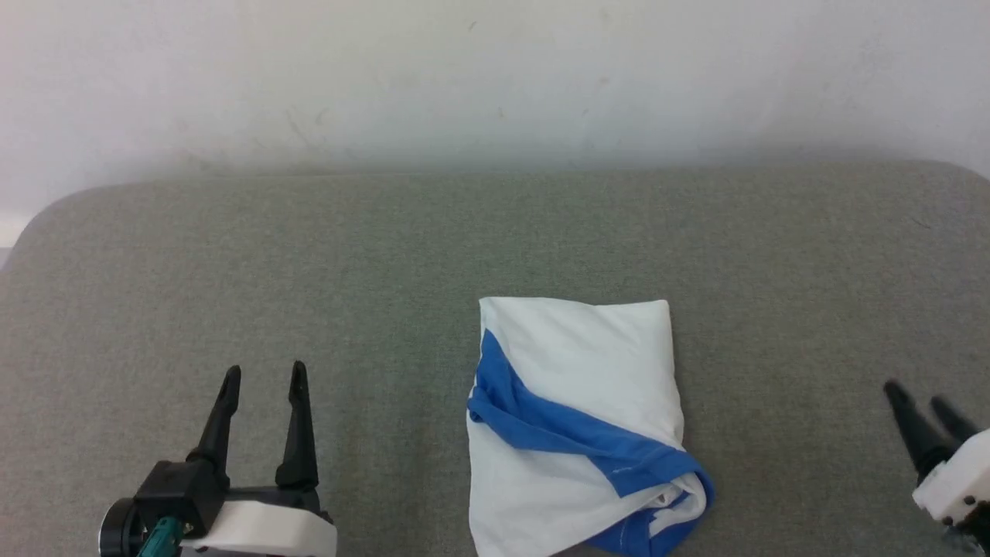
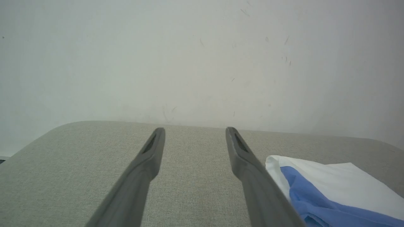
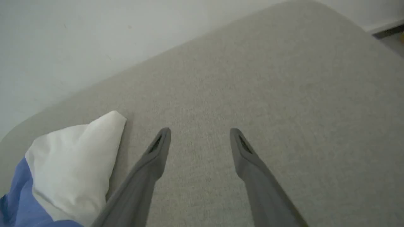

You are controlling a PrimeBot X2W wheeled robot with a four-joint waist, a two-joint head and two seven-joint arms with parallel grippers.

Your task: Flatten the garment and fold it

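The garment (image 1: 588, 363) lies bundled, roughly folded, near the front of the grey padded surface (image 1: 309, 255) — thin, soft, light, probably best pinched at a far white corner. The left gripper (image 1: 264, 370) and the right gripper (image 1: 914, 393) flank it, well apart, fingers spread and empty.

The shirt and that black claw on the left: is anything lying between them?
No. In the head view, just the bare grey padded surface lies between the left gripper and the garment; the two are apart.
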